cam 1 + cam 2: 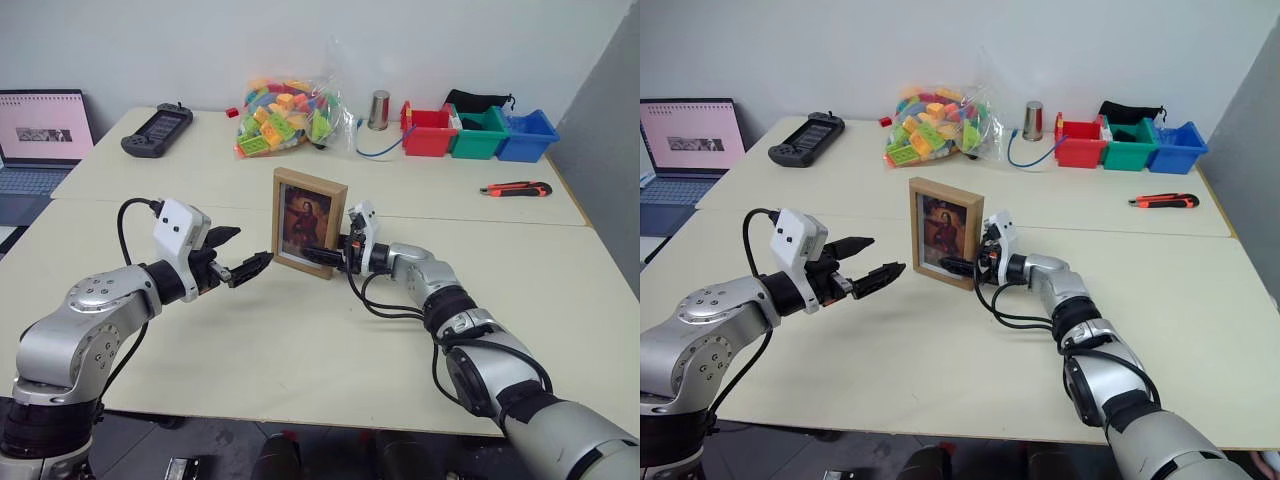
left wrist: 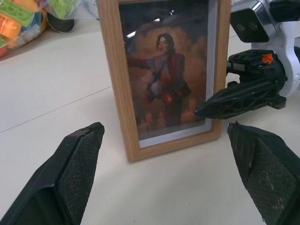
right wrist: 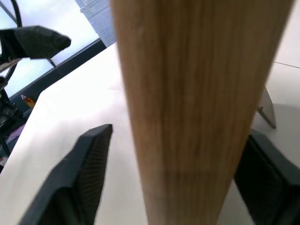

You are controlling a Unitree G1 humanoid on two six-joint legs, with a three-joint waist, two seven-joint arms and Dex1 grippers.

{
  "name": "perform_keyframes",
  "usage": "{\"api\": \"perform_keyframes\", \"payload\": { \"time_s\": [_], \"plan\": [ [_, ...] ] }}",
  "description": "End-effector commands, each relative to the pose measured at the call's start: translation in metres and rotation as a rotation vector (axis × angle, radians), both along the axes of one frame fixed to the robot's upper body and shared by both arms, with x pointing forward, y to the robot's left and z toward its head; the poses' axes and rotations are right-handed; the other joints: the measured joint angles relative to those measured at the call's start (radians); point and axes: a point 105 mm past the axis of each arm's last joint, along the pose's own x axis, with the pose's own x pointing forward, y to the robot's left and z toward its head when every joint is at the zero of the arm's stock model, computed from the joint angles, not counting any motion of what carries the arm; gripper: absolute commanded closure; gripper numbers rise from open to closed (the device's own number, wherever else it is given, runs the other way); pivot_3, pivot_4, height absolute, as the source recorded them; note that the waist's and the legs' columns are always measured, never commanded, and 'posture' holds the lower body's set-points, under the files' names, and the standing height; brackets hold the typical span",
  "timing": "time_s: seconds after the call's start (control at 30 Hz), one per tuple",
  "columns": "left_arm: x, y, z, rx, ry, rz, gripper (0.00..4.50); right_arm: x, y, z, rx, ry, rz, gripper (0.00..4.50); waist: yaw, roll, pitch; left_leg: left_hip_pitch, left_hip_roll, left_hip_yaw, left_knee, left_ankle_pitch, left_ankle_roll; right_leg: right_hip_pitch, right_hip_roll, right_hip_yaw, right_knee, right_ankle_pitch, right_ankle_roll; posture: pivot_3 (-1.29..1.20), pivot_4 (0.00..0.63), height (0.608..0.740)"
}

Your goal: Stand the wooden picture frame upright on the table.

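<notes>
While the wooden picture frame (image 1: 310,222) stands mid-table (image 1: 300,350) near the seam, the right gripper (image 1: 322,255) straddles its edge, apparently loosened; a careless withdrawal could topple it. The left gripper (image 1: 243,254) gapes beside.

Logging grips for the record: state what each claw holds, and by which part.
Nothing is held. The wooden picture frame stands on the table. The right claw straddles its side edge with fingers apart; the left claw is open, short of it.

Light-wood picture frame (image 1: 310,223) on smooth matt table (image 1: 300,350).
</notes>
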Motion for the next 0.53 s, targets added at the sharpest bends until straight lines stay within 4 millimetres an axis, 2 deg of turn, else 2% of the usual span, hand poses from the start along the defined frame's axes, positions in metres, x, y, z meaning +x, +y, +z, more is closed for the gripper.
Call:
{"api": "perform_keyframes", "payload": {
  "time_s": [0.03,0.2,0.3,0.37,0.47,0.53],
  "plan": [
    [0.003,0.0,0.009,0.014,-0.041,-0.018,0.0,-0.006,-0.022,0.01,-0.027,-0.078,0.025,0.03,0.001,0.0,0.0,0.0,0.0,0.0,0.0,0.0,0.0,0.0,0.0,0.0,0.0,0.0,0.0,0.0,0.15,0.74],
    [0.006,0.008,0.004,0.043,-0.013,0.006,0.0,-0.028,-0.073,0.002,-0.179,-0.124,-0.01,0.03,0.01,0.0,0.0,-0.001,0.0,0.0,0.0,0.0,0.0,0.0,0.0,0.0,-0.001,0.0,0.0,0.0,0.15,0.74],
    [0.008,0.017,0.0,0.047,0.014,0.033,0.0,-0.046,-0.11,0.015,-0.332,-0.224,-0.048,0.03,0.012,0.0,0.0,-0.001,0.0,0.0,0.0,0.0,0.0,0.0,0.0,0.0,-0.001,0.0,0.0,0.0,0.15,0.74],
    [0.01,0.022,-0.001,0.06,0.017,0.05,0.0,-0.058,-0.116,0.037,-0.336,-0.248,-0.064,0.03,0.012,0.001,0.0,-0.001,-0.001,0.0,0.0,0.0,0.0,0.0,0.0,0.001,-0.002,0.0,0.0,0.0,0.15,0.74],
    [0.015,0.029,-0.001,0.031,0.015,0.083,0.0,-0.073,-0.11,0.066,-0.326,-0.267,-0.129,0.03,-0.009,0.001,0.0,0.0,0.0,0.0,0.0,0.0,0.0,0.0,0.001,0.002,-0.001,0.0,0.001,0.0,0.15,0.74],
    [0.017,0.031,-0.001,0.026,0.011,0.095,0.0,-0.078,-0.107,0.074,-0.3,-0.256,-0.161,0.03,-0.01,0.0,0.0,0.001,0.001,-0.001,-0.001,0.0,0.0,0.0,0.003,0.002,0.0,-0.001,0.001,0.0,0.15,0.74]
  ]
}}
